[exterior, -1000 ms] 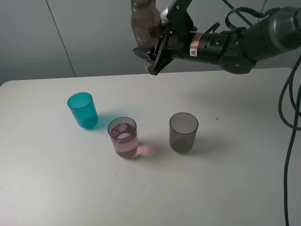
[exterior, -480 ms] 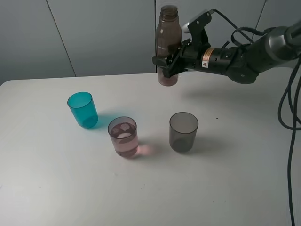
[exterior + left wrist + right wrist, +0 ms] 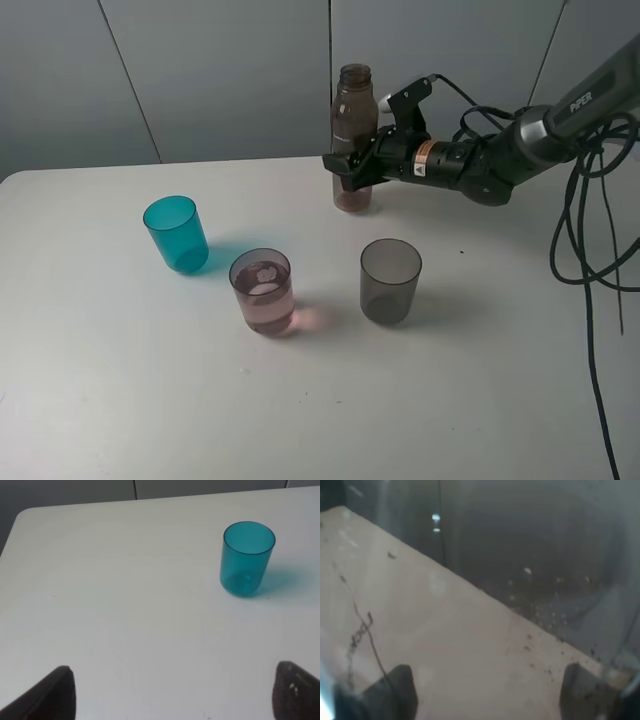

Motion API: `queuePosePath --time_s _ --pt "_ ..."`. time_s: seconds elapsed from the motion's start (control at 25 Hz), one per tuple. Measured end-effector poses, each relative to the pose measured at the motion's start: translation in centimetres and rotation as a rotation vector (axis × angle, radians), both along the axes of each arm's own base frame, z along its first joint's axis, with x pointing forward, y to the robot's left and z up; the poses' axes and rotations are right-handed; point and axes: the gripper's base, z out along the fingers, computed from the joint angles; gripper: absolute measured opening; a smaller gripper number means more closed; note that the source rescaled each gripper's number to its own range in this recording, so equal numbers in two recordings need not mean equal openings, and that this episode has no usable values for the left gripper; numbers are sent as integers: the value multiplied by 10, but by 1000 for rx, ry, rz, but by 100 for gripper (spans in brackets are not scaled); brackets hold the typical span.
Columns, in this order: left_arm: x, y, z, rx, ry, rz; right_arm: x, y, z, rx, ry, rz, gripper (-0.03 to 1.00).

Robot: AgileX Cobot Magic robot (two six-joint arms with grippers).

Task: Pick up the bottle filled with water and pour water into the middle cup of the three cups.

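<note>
**Right gripper (image 3: 350, 172) pinches the tall smoky grey-brown translucent plastic bottle (image 3: 354, 120)**

The right gripper's jaws are closed against the lower half of the bottle's body, one on each side. The bottle is upright and uncapped, at the back of the white table (image 3: 480, 380), behind the gap between the pink and grey cups. Its base is at the tabletop, but whether it rests there or hangs just above cannot be told. In the right wrist view the bottle's blurred wall fills most of the picture, between two dark fingertips (image 3: 395, 690).

The left gripper (image 3: 177, 697) is spread wide, with its dark fingertips (image 3: 60, 695) at opposite lower corners of the left wrist view. It holds nothing and hangs above bare table, well short of the teal cup.

There is one bottle and there are three cups, all upright and apart from each other. The translucent teal plastic tumbler (image 3: 176, 233) stands leftmost. The translucent pale pink plastic tumbler (image 3: 263, 291) stands in the middle, nearest the front, with water in it. The translucent smoky grey plastic tumbler (image 3: 390, 280) stands on the right, nearest to the bottle.
</note>
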Motion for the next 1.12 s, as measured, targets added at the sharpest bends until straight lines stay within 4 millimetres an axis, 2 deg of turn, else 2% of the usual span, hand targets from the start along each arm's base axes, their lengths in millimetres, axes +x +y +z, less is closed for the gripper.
queuePosePath --time_s 0.2,0.68,0.72,0.76,0.8,0.84,0.92,1.12 --pt "0 0 0 0 0 0 -1 1 -8 6 11 5 0" --pt "0 0 0 0 0 0 -1 1 -9 15 18 4 2" --pt "0 0 0 0 0 0 -1 1 -9 26 31 -2 26" --pt "0 0 0 0 0 0 -1 1 -8 37 41 -5 65" --pt "0 0 0 0 0 0 -1 1 -8 47 53 -10 85" --pt "0 0 0 0 0 0 -1 1 -9 53 62 -14 92" --pt "0 0 0 0 0 0 -1 0 -8 48 74 -24 98" --pt "0 0 0 0 0 0 -6 -4 7 17 82 -47 99"
